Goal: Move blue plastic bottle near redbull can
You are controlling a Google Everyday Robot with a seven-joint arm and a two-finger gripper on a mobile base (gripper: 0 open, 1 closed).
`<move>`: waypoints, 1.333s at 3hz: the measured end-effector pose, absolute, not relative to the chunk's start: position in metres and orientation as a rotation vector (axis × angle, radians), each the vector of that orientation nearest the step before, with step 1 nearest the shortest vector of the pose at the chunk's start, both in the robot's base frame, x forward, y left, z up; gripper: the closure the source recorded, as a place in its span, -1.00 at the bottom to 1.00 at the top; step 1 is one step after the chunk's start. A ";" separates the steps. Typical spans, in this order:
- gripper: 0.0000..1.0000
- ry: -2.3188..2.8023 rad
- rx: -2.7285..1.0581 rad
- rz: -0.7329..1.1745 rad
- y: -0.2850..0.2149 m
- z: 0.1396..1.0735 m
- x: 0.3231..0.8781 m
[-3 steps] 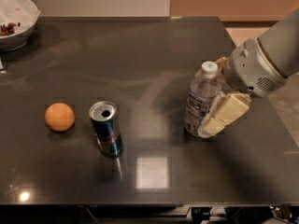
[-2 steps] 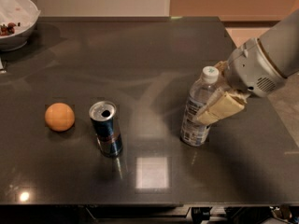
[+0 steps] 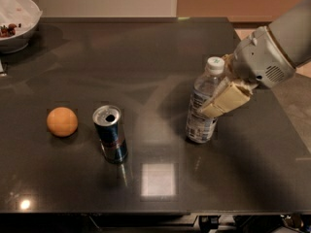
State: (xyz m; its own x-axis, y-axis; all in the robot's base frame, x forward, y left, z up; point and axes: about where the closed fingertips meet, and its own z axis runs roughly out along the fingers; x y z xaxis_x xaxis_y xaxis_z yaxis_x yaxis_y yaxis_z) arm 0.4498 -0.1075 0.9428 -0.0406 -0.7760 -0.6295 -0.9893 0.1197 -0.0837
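The blue plastic bottle (image 3: pixel 198 124) leaned slightly right of centre on the table (image 3: pixel 146 67), well apart from the redbull can (image 3: pixel 111 136), because the gripper (image 3: pixel 210 105) had its beige fingers clamped around the clear, rounded body, apparently ready to carry it over. The slim metal can stood upright beside a round matte orange (image 3: pixel 62 122) on the glossy dark top.
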 end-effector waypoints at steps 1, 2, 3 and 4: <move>1.00 1.787 -1.718 0.582 -0.089 0.959 0.450; 1.00 1.710 -1.749 0.650 -0.065 0.968 0.444; 1.00 1.664 -1.767 0.691 -0.051 0.973 0.439; 1.00 1.632 -1.831 0.700 -0.027 0.959 0.429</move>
